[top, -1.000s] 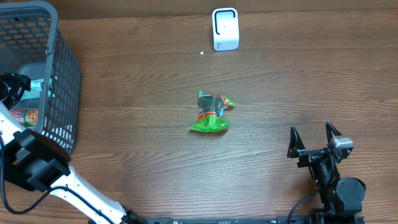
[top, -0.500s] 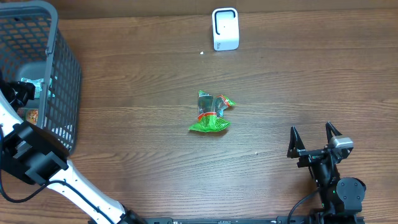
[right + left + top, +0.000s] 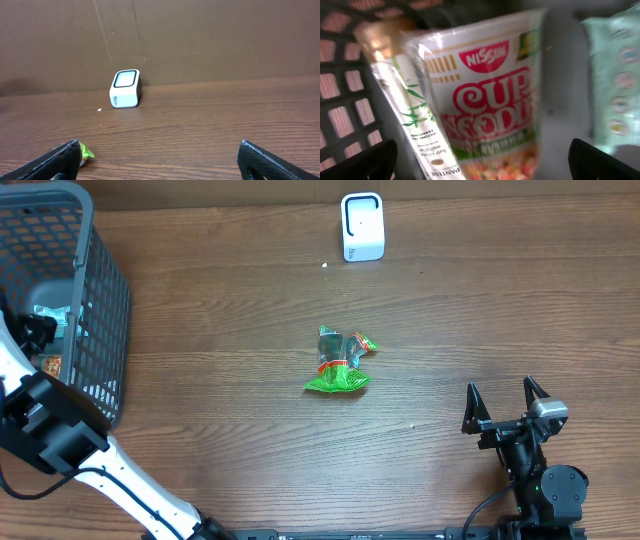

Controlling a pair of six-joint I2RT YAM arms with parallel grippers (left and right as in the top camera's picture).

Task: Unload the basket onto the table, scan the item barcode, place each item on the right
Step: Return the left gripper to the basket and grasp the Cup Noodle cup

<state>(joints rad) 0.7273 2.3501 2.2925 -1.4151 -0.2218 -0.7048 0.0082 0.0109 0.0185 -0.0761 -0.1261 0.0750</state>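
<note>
Left pincer [image 3: 482, 160] wide, over cup noodles [image 3: 490, 100]

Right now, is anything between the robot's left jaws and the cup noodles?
Nothing visible: the cup noodles sit straight ahead of the open left jaws. Toward the scanner, though, the basket wall stands between, so the cup likely must lift over the rim.

The table [image 3: 220, 430] is brown wood with a visible grain and a smooth, low sheen. At the far left, the basket [image 3: 100, 300] is a matt grey plastic lattice. The scanner [image 3: 362, 226] at the far edge is smooth white plastic, slightly glossy. The green packet [image 3: 340, 363] mid-table is crinkled, shiny film. Inside the basket, the noodle cup [image 3: 495, 100] has a glossy wrap catching glare. The right gripper [image 3: 499, 388] looks matt black.
</note>
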